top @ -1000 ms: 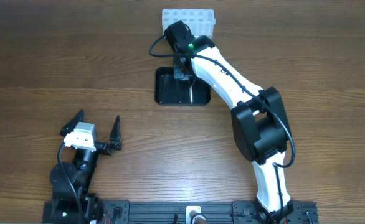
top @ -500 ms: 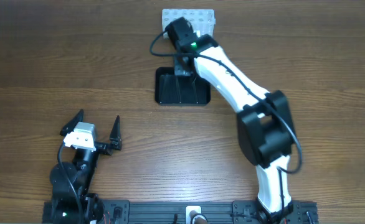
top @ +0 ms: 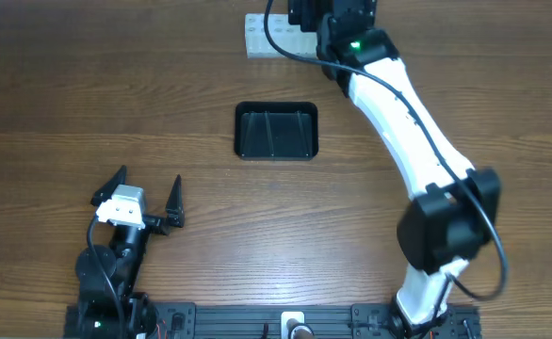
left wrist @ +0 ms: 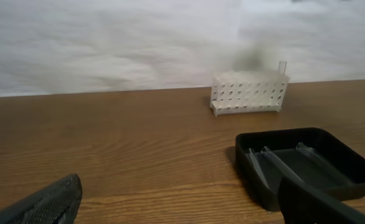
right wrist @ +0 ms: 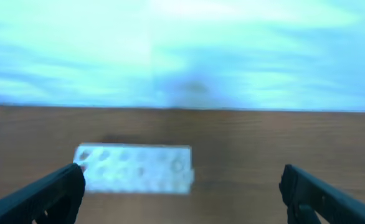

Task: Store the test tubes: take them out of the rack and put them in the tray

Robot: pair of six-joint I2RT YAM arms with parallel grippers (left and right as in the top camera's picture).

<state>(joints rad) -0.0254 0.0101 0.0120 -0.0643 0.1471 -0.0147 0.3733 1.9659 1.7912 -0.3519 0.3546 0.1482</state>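
The white test tube rack stands at the far edge of the table, partly covered by my right arm's wrist. In the left wrist view the rack holds one clear tube upright at one end. The black tray lies nearer, with clear tubes lying in it. My right gripper hangs open high above the rack, nothing between its fingers. My left gripper rests open at the near left, far from the tray.
Bare wooden tabletop surrounds the tray and rack. A pale wall rises just behind the rack. Both arm bases stand on the black rail along the near edge.
My right gripper has left the spot over the tray's back edge and swung up and away, past the rack toward the far edge. The left arm has stayed still.
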